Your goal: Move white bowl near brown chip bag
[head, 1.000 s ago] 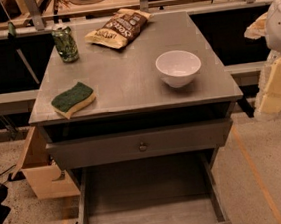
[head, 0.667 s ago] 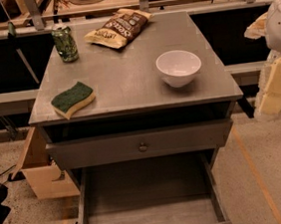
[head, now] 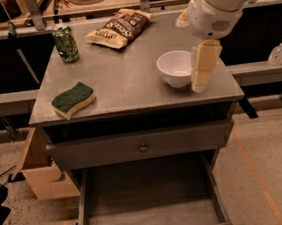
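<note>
The white bowl (head: 175, 67) stands upright on the right part of the grey table top (head: 127, 80). The brown chip bag (head: 118, 28) lies flat at the far edge of the table, left of and behind the bowl. My gripper (head: 201, 75) hangs down from the white arm (head: 220, 0) at the upper right, its tip well above the table over the bowl's right side, near the table's right front corner. It hides the bowl's right edge. I cannot tell whether it touches the bowl.
A green can (head: 66, 43) stands at the far left of the table. A green-topped yellow sponge (head: 73, 99) lies at the front left. A lower drawer (head: 150, 204) is pulled open below. A wooden box (head: 39, 170) sits on the floor at left.
The arm has swung in from the right edge of the view, over the table. The gripper now hangs down above the bowl's right side. The bowl, bag, sponge and can have not moved.
</note>
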Robot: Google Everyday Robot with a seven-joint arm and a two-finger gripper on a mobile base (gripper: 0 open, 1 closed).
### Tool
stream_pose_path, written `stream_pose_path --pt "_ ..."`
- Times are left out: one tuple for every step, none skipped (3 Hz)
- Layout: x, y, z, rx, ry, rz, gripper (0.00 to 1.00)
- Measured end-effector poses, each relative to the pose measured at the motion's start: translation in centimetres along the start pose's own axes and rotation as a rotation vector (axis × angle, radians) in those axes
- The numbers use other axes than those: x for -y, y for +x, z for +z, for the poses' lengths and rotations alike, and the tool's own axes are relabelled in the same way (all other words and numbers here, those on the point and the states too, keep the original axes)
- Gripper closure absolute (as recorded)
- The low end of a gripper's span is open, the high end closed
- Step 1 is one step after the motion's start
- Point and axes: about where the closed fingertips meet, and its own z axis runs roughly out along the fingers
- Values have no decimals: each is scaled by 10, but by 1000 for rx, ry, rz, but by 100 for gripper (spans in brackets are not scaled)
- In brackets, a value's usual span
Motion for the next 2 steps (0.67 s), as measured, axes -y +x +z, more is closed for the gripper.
stream_pose_path --pt "22 -23 26 6 -9 -77 0" --pt "26 -23 53 -54 -29 -94 0"
